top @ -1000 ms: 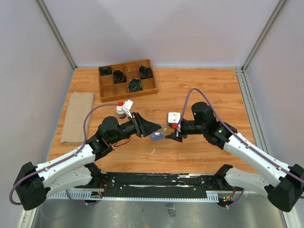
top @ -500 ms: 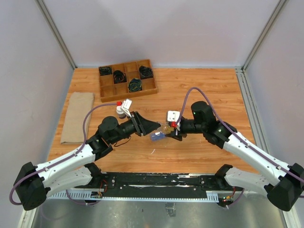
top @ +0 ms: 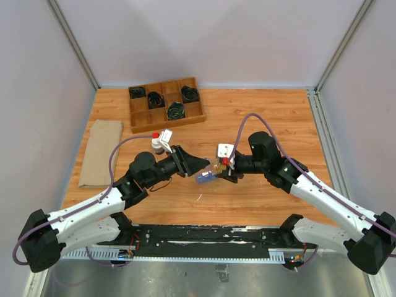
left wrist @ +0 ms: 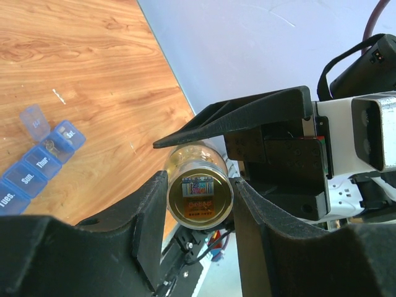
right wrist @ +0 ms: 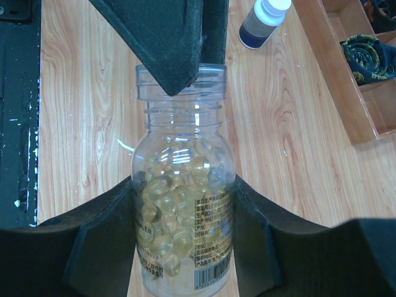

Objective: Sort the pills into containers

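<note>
The wooden tabletop (top: 260, 117) is lying under both arms. The wooden grid tray with black coils (top: 167, 125) is sitting well beyond the left fingers (left wrist: 148, 223). The tan folded cloth (top: 101, 153) is lying far off to their left. The long see-through blue pill box (top: 205, 177) is lying just under the place where both sets of fingers are meeting, with one lid standing open. The dark brown bottle with a white cap (right wrist: 263, 21) is standing near the left fingers. The right fingers (right wrist: 105, 247) are squeezing the sides of the small clear plastic bottle (right wrist: 182, 185), whose mouth is covered by a clear lid. The left fingers are pressing on both sides of its neck. Little yellow pills (right wrist: 173, 210) are sitting inside it, between the right fingers.
</note>
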{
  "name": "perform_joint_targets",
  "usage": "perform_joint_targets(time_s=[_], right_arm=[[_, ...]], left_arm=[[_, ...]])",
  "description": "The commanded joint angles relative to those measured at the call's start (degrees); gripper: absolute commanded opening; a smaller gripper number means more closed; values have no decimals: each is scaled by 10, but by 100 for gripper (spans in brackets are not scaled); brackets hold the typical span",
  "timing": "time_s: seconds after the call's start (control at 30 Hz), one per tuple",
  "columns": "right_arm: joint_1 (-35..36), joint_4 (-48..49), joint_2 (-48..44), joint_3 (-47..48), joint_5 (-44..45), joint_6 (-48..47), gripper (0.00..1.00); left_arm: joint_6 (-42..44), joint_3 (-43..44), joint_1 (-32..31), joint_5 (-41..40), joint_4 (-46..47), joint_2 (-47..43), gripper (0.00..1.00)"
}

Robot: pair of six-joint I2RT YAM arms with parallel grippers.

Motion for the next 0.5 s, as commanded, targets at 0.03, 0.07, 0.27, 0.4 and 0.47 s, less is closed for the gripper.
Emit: perform_joint_targets(time_s=[0.03, 0.07, 0.27, 0.4, 0.47], right_arm=[[-2, 15, -3, 20, -1, 8, 8], [-2, 16, -4, 20, -1, 8, 8], [-2, 15, -9, 19, -2, 3, 8], [-1, 15, -9, 19, -7, 1, 8], [-1, 14, -8, 18, -12, 1, 7]], left_arm=[[8, 3, -9, 7, 18, 9, 30], [8, 3, -9, 7, 18, 9, 30], [19, 14, -9, 6, -19, 5, 31], [27, 22, -8, -3, -45, -2, 31], [27, 23, -8, 0, -40, 2, 31]])
